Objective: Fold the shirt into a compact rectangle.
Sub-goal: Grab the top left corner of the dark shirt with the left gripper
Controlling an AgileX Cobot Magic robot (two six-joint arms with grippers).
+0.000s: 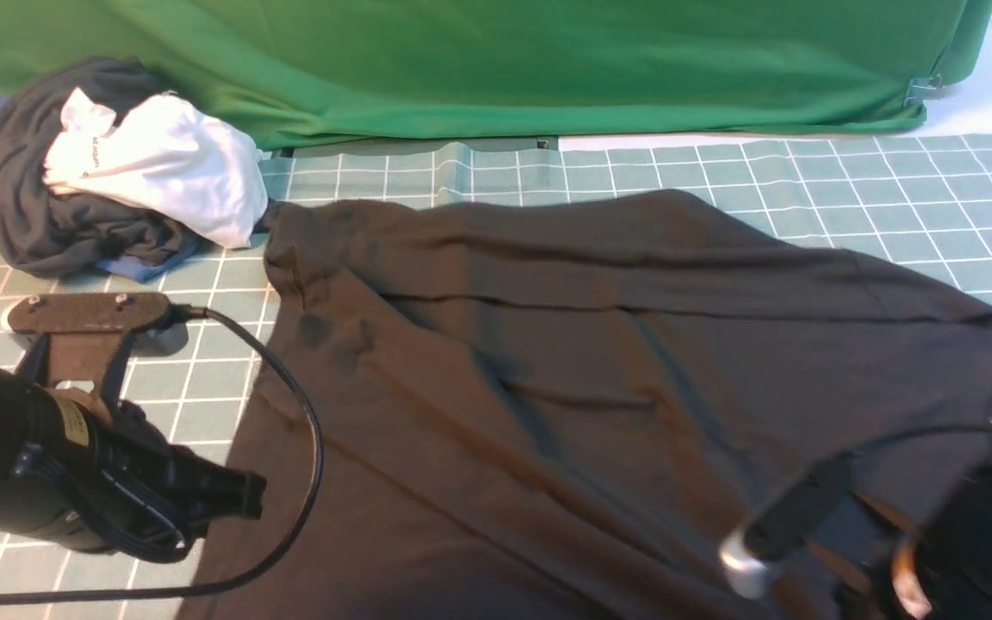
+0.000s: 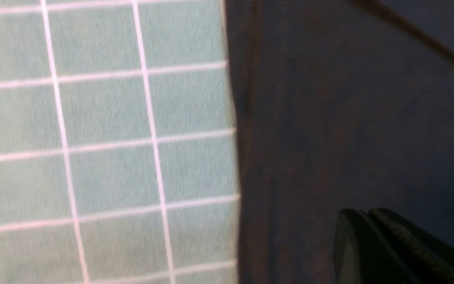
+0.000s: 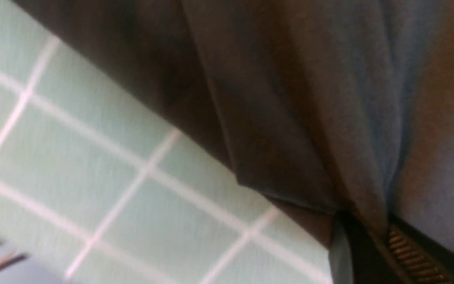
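The shirt (image 1: 599, 344) lies spread over most of the counter (image 1: 892, 198), dark against the green grid mat. Its far-left corner nearly reaches the heap of other clothes (image 1: 117, 172), and its near side runs out of the front view. No print shows on the upper side.

It looks like soft, limp cloth, light enough to lift but sure to sag, drag and wrinkle wherever it isn't supported. I'd take it by an edge or corner, one hold on each side, so the fold comes over evenly rather than in a twist.

At the near right, the right gripper (image 3: 373, 236) has its jaws pinched tight on a gathered tuck of the shirt's edge — the wrist view shows the pleats running right into them, with bare mat just beside.

The left gripper (image 1: 246, 495) sits at the shirt's left edge with its jaws closed flat together. In its wrist view they hang over the dark fabric, just inside the edge, and I cannot tell whether they touch it or hold any cloth
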